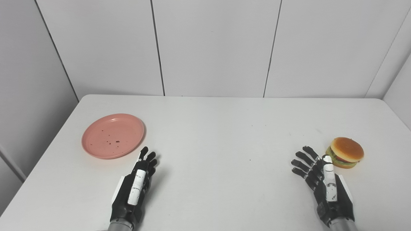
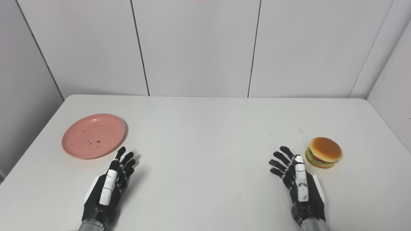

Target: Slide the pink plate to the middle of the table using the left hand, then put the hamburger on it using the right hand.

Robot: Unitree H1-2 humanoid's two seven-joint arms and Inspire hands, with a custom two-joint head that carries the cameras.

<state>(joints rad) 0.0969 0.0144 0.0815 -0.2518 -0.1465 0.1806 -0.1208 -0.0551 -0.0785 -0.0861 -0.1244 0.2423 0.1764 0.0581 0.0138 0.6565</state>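
Both forearms are cut off by the bottom edge, so only the black hands with white thumb covers show. Small dark specks lie on the round, shallow pink plastic plate [image 1: 113,135]; what they are is too small to tell. The layers under the bun of the toy hamburger with a glossy orange bun [image 1: 345,152] are hard to make out beyond green and dark bands.

The pink plate sits on the left part of the white rectangular table [image 1: 218,128], well left of the table's middle. The left hand [image 1: 136,186] rests nearer the front edge than the plate, just to the plate's right, fingers stretched out and slightly spread, holding nothing; its fingertips are near the plate's rim, not touching it.

The hamburger stands on the far right of the table. The right hand [image 1: 324,183] lies just left of it, fingers splayed and empty, thumb tip close beside the burger; whether they touch is unclear.
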